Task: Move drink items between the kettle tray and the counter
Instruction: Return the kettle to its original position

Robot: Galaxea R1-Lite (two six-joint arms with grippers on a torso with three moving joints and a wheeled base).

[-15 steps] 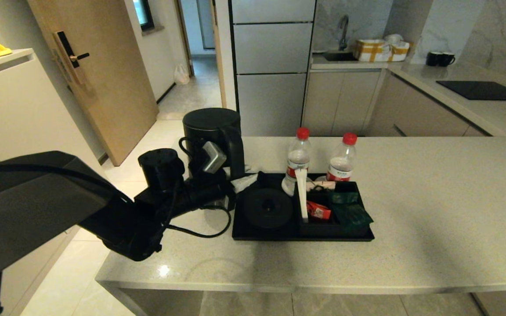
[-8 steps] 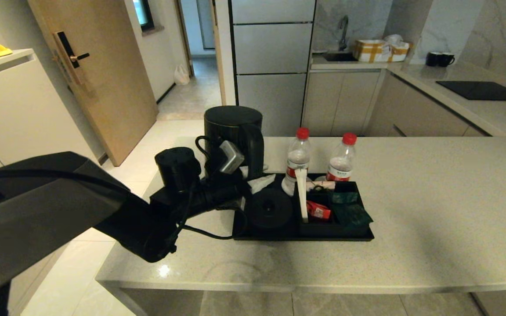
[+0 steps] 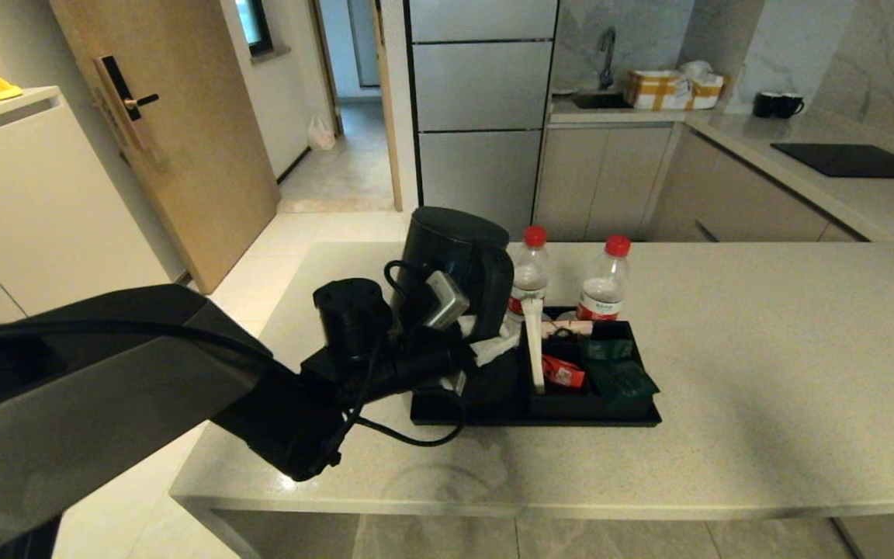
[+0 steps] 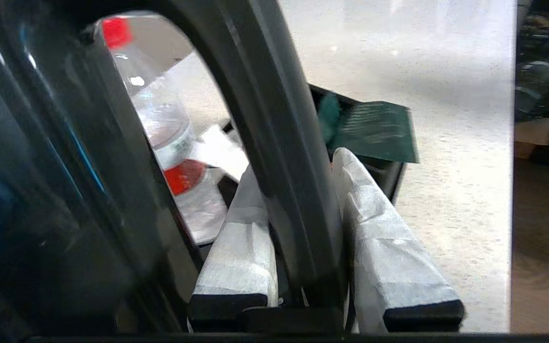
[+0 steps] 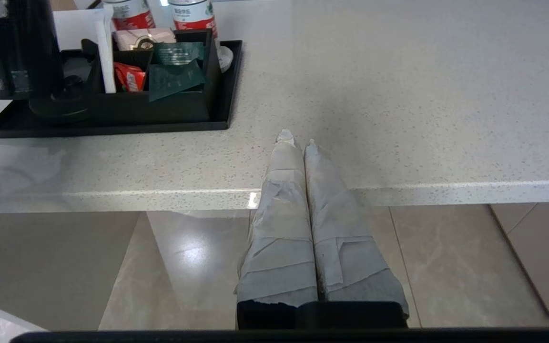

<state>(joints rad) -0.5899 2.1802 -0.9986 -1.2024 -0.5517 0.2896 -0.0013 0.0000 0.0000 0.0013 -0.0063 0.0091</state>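
The tall black kettle hangs tilted over the left half of the black kettle tray, above its round base. My left gripper is shut on the kettle's side handle, with one white-wrapped finger on each side of it. Two red-capped water bottles stand at the tray's far edge. The grey speckled counter carries the tray. My right gripper is shut and empty at the counter's front edge, right of the tray; the head view does not show it.
The tray's boxed section holds green and red sachets beside an upright white card. A black cable loops from my left arm's wrist in front of the tray's left end. The counter's left edge is close by. A cooktop counter lies far right.
My left arm has carried the kettle to the right, from beside the tray's left end to over the round base. The kettle now leans instead of standing upright.
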